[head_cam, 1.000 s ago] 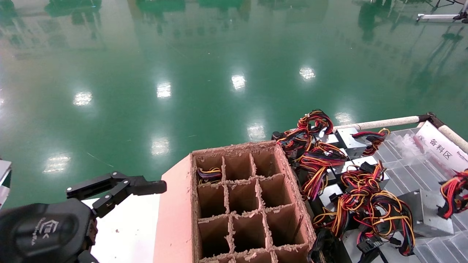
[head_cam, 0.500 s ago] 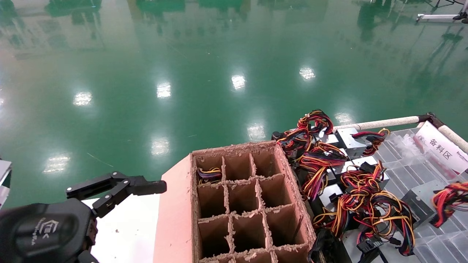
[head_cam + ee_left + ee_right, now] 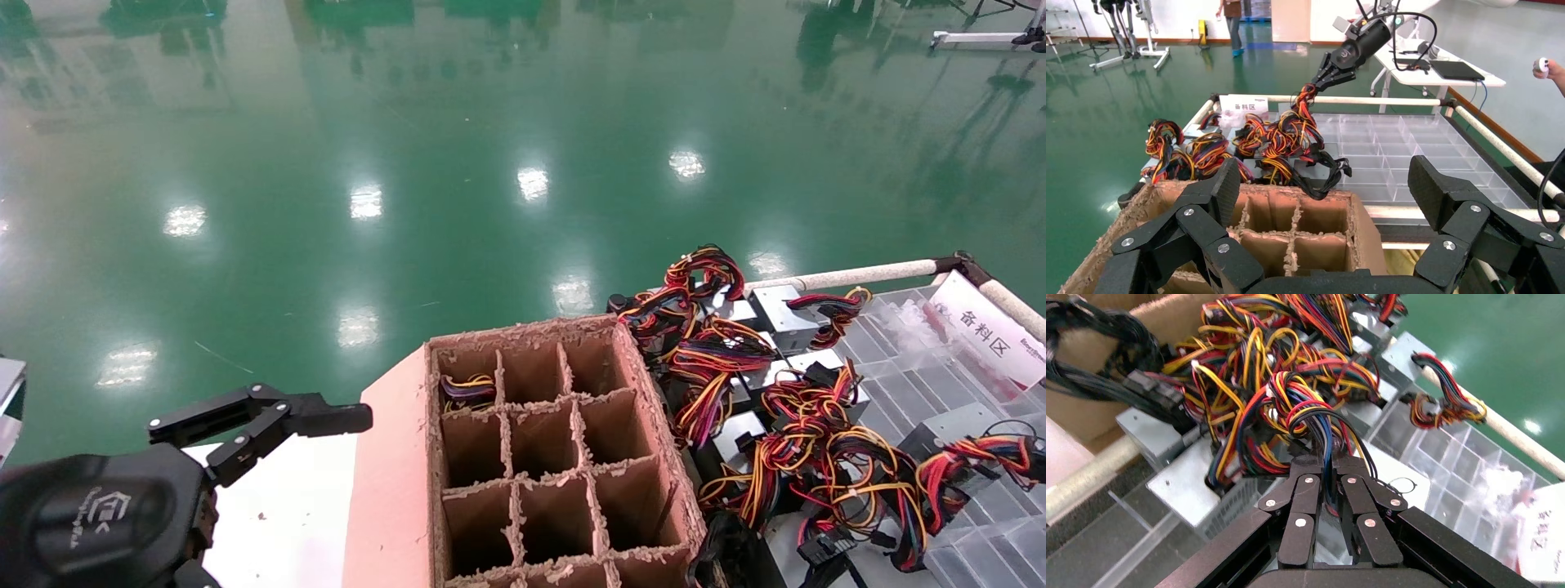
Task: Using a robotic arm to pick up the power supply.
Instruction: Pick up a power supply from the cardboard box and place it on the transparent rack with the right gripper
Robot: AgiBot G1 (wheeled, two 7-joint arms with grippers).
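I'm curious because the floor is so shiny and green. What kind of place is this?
Most likely a factory or workshop. The shiny green floor is typical, many power supplies with coloured wires lie on a clear tray, and a divided cardboard box waits for packing. The right gripper grips one wire bundle.

Left gripper [image 3: 270, 425]: black linkage fingers spread wide apart, nothing between them, held low at the robot's left side with its rounded black wrist housing [image 3: 98, 518] beneath it; in its own wrist view the two fingers [image 3: 1199, 214] frame the scene from either side. Right gripper [image 3: 1326, 471]: fingers drawn close together, pads nipping a few strands of a wire bundle [image 3: 1303, 410]. From the left wrist view the right arm [image 3: 1364, 43] reaches downward from above, black cable looped over its wrist, fingertips at the top of the bundle.
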